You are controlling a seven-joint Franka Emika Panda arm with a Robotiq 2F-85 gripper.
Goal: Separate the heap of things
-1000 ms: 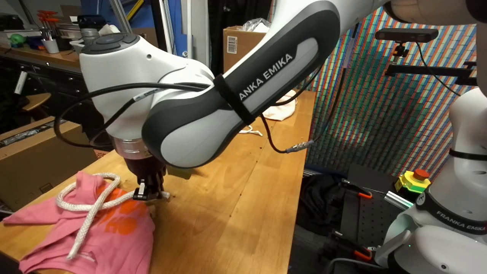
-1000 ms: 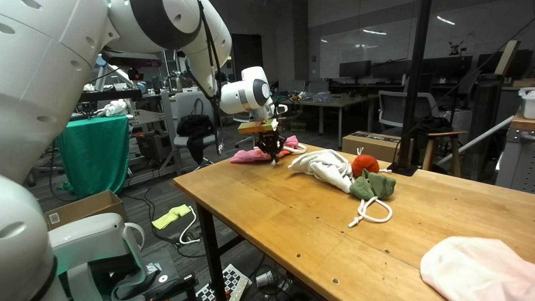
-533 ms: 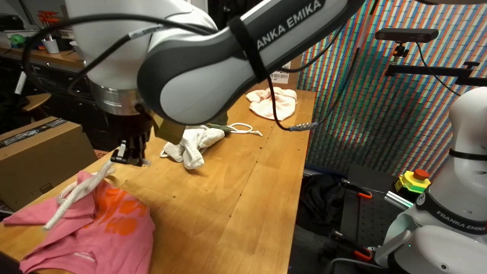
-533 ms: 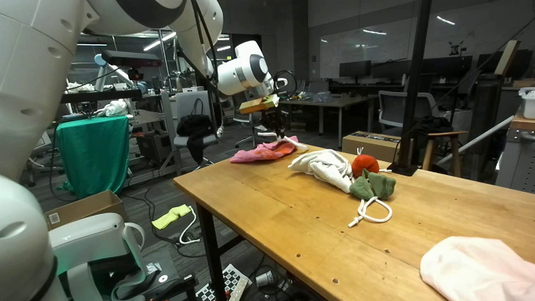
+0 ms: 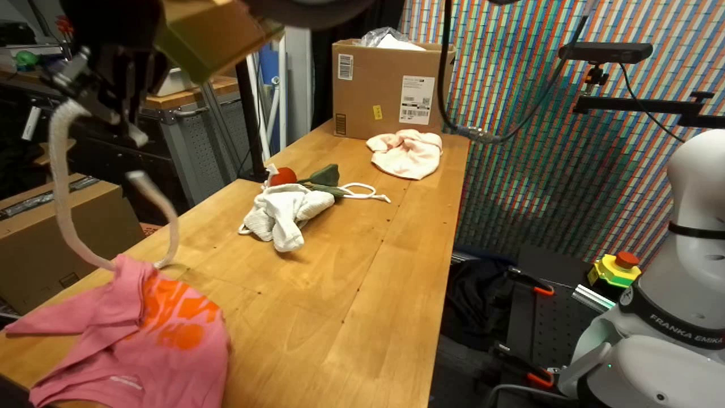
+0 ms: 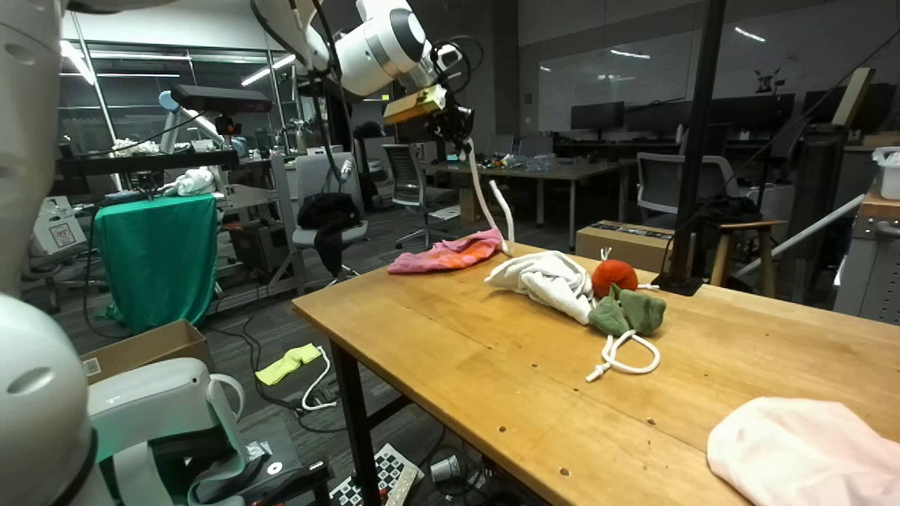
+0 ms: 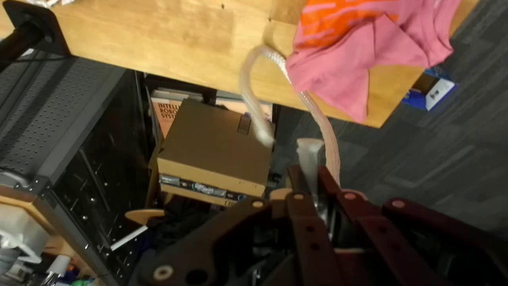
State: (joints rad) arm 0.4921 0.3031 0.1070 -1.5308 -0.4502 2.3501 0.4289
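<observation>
The pink cloth with orange lettering lies near one corner of the tabletop. Higher up, the hand grips a white rope, which sags beside it, loose end turned up. Well apart, a white cloth, red ball and green cloth cluster; farther, a pale pink cloth lies by a cardboard box.

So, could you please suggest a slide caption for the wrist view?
Gripper holding a white rope that curves by the edge of an orange-marked pink cloth on the table.
</observation>
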